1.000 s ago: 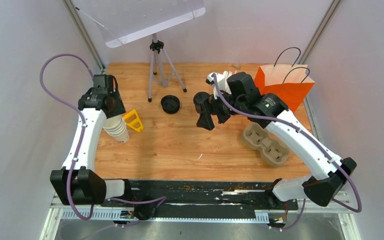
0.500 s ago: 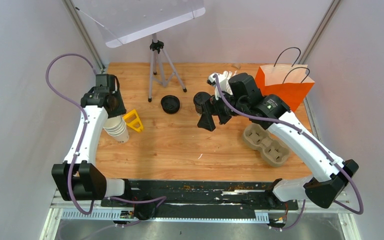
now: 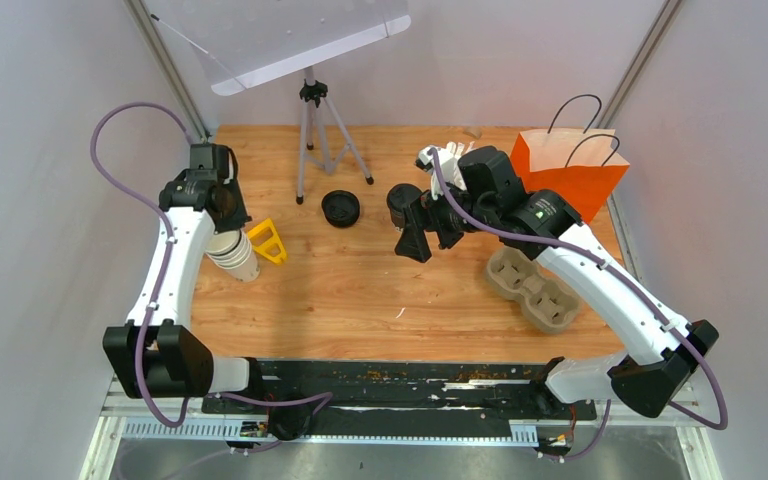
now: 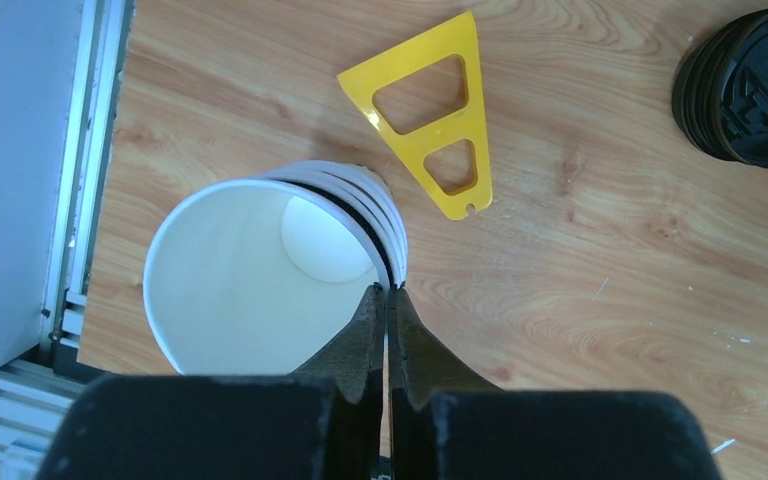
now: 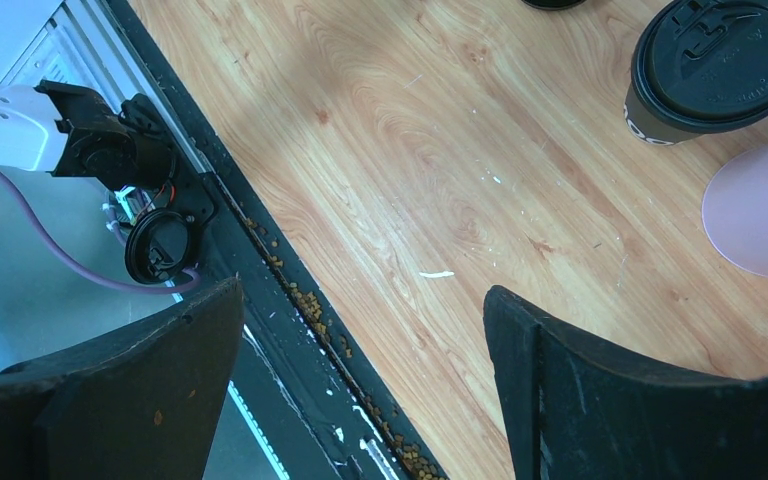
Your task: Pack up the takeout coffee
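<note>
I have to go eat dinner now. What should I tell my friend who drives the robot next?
Left gripper: fingers shut on the rim of the top cup of the white cup stack.
Right gripper: open, holding nothing, hovering near the lidded cup and the pink cup.
Spare black lids sit between the stack and the lidded cup.
Done: one cup has its lid on.
Left: the pulp tray looks empty, with the orange bag behind it. Lidding more cups and packing probably come next.
</note>
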`<state>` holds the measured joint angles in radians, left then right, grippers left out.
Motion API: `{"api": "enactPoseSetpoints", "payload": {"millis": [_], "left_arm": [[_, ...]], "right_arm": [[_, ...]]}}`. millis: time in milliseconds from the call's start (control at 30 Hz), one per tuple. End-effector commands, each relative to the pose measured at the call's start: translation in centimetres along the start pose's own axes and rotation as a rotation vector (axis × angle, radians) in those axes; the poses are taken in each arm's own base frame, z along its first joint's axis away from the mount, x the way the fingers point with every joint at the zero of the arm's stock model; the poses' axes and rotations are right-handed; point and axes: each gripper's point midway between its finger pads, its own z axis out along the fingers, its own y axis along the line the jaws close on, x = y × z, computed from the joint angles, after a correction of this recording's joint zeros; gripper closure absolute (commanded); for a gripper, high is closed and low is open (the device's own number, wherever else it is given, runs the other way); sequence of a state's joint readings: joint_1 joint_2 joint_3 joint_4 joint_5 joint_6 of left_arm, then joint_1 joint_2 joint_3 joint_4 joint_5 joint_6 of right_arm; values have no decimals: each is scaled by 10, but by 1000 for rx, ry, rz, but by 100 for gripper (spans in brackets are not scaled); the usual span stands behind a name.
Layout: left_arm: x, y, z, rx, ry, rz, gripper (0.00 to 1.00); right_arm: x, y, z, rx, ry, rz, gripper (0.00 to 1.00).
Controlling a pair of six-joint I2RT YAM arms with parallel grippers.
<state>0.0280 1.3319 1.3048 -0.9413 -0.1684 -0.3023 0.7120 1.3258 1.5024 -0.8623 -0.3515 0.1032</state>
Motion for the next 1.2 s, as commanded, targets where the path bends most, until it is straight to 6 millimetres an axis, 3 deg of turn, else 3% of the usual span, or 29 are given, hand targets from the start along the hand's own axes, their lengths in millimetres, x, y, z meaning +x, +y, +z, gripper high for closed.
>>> {"api": "enactPoseSetpoints", "payload": {"millis": [0,400,667,867,1167], "left_arm": [[-16,8,-21,-28,-36,-13,100],[-23,7,-46,-15,-44,-55,100],[-46,10,-80,-16,-96,-48,100],[-46,15,-95,-37,-97,-71,100],[-71,2,-149,72,-180,-99,100]], "right_arm": [[-15,9,-10,-23,-68,-17,10],[-23,13,-12,-44,-82,-20,10],[-23,16,-18,-47,-86,-26,10],[-19,15,-19,-42,-89,-24,9],[-21,13,-24,-16,-99,-8,10]]}}
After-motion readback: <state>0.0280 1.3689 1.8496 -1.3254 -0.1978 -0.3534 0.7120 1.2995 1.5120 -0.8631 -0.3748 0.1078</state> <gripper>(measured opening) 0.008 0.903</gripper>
